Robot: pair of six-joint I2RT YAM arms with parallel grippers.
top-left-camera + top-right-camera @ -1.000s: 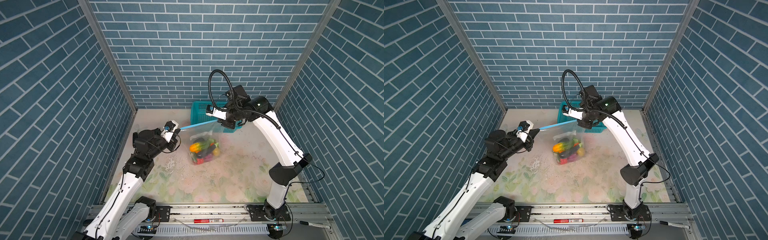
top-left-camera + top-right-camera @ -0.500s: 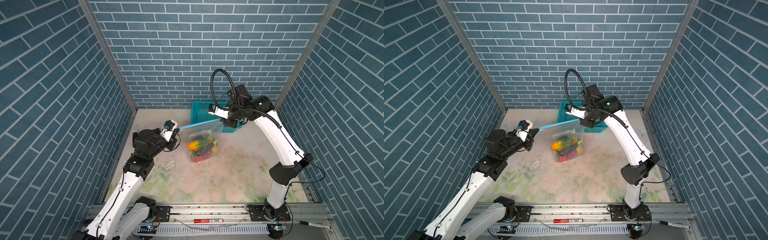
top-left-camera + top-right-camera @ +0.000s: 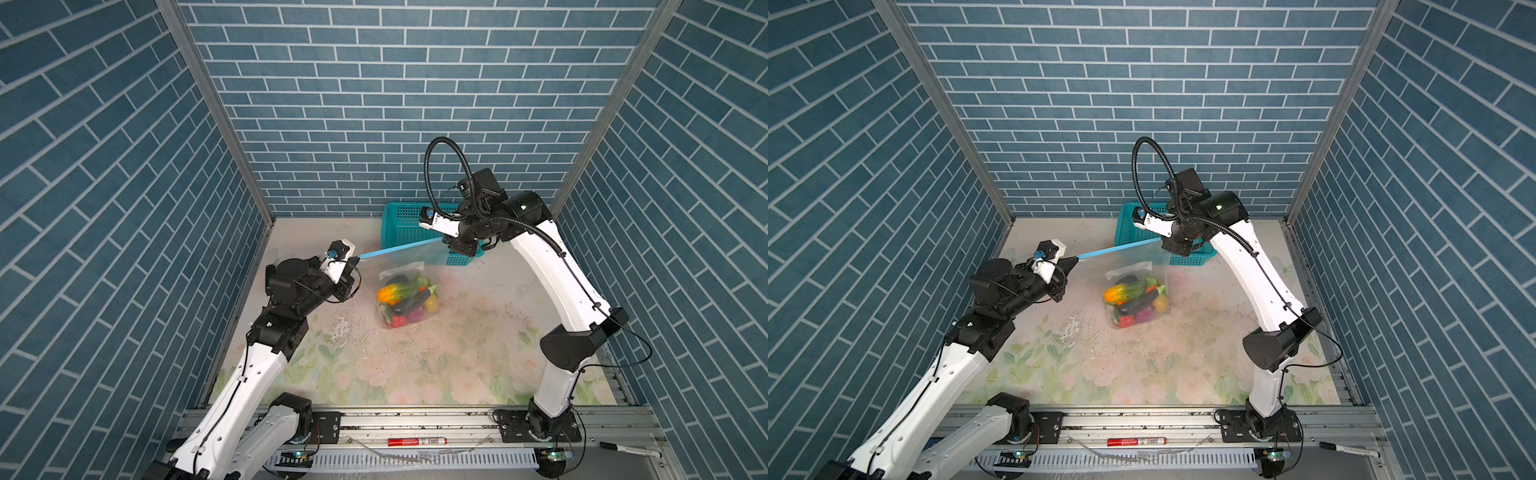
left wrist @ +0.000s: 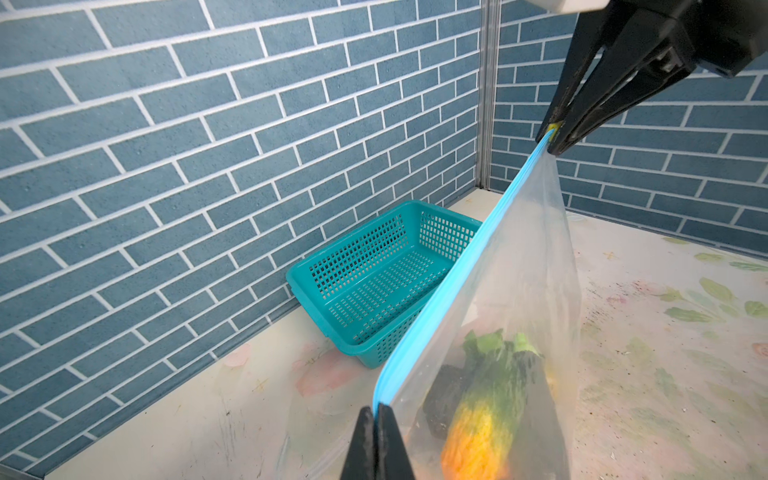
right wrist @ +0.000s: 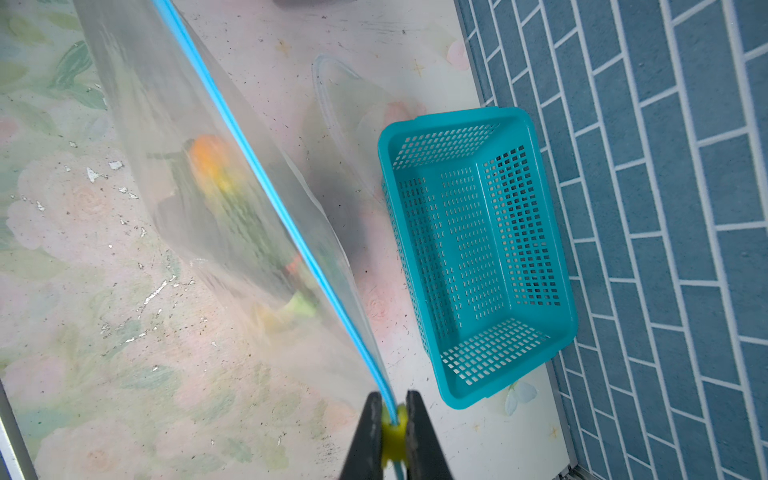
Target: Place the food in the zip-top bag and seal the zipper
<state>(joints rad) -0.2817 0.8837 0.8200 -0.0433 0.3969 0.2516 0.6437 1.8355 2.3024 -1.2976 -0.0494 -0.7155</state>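
We've got the zip-top bag (image 3: 409,266) slung between the two arms, its zipper (image 3: 399,248) stretched into one taut straight edge. The left gripper (image 3: 356,260) is pinched tight on the zipper's near end. The right gripper (image 3: 444,239) has the far end, just in front of the teal basket (image 3: 405,216) by the back wall. The food (image 3: 406,297) is heaped in the bag's bottom, low over the table (image 3: 457,357); we can't tell if it touches. There's wide bare table in front and to the right, but it's tight toward the basket. Both top views show the grips only small. Both wrist views show the yellow slider tab (image 5: 393,434) clamped between fingers parted just by its width.
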